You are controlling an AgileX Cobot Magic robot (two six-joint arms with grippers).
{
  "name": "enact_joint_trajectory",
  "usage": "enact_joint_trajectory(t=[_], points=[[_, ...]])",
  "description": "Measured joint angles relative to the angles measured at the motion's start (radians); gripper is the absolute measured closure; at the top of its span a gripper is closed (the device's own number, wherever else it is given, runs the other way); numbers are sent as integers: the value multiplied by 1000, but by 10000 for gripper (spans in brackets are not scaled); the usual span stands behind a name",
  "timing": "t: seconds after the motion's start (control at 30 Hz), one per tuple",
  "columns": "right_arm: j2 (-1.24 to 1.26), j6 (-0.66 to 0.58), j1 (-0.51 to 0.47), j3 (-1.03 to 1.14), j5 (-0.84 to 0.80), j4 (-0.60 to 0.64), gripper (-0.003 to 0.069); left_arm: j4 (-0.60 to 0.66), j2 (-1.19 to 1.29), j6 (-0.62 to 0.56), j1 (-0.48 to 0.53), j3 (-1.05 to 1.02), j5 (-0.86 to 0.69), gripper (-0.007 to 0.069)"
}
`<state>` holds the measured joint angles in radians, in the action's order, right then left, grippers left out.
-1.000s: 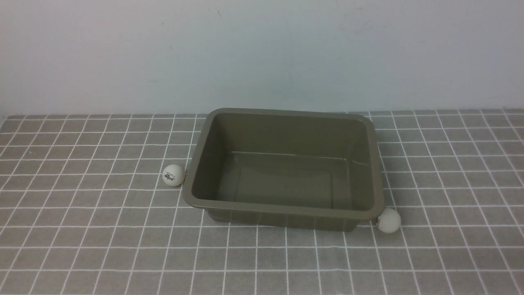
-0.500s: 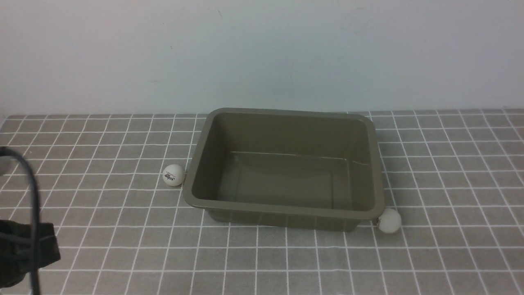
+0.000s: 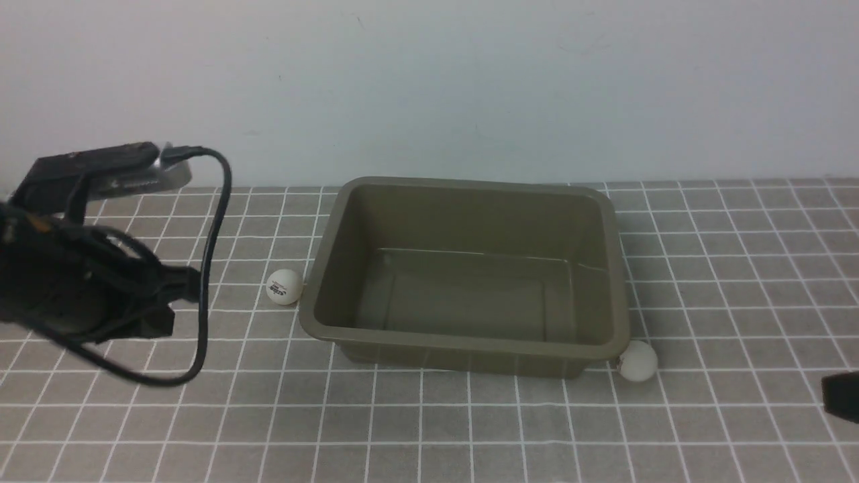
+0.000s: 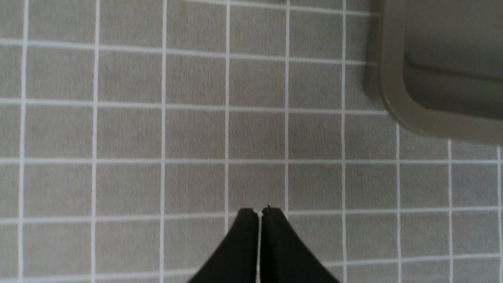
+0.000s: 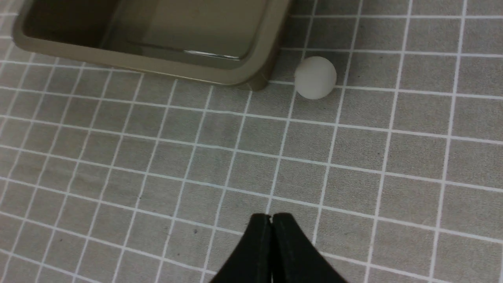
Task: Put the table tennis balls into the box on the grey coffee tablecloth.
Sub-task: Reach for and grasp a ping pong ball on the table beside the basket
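The grey coffee tablecloth (image 3: 429, 429) on our worktop carries the empty box (image 3: 463, 343). Our left arm (image 3: 80, 288) has just swung in, and the right arm (image 3: 843, 397) barely shows. Left pincer (image 4: 259, 212) and right pincer (image 5: 271, 216) are pressed closed, holding nothing. The logo ball (image 3: 284, 287) sits just beside the box's left wall, the plain ball (image 3: 637, 361) just off its near right corner. We judge we're only approaching.

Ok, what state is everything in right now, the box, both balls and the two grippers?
box, upright, empty.
logo ball, loose on the cloth by the box's left wall.
plain ball, loose on the cloth at the box's near right corner.
left gripper, shut, empty.
right gripper, shut, empty.
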<state>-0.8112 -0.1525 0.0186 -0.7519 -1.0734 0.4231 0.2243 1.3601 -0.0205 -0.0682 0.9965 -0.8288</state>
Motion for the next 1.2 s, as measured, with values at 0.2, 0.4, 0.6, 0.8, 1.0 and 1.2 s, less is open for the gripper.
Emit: enact_joint_trajectory(t=[0.2,0.4,0.6,0.8,1.0,1.2], points=[[-50,2,0,-22,27,-14,669,47,257,-151,0,214,1,531],[-51,7,0,-22,86,-16,667,108,449,-222,0,369,7,291],[-54,10,0,-22,110,-16,667,114,635,-240,0,492,24,90],[-54,10,0,-22,117,-16,666,116,746,-242,0,551,26,60],[-56,14,0,-24,171,-16,662,112,808,-243,0,568,21,151],[-148,3,0,-93,162,-16,656,58,808,-228,0,620,-65,274]])
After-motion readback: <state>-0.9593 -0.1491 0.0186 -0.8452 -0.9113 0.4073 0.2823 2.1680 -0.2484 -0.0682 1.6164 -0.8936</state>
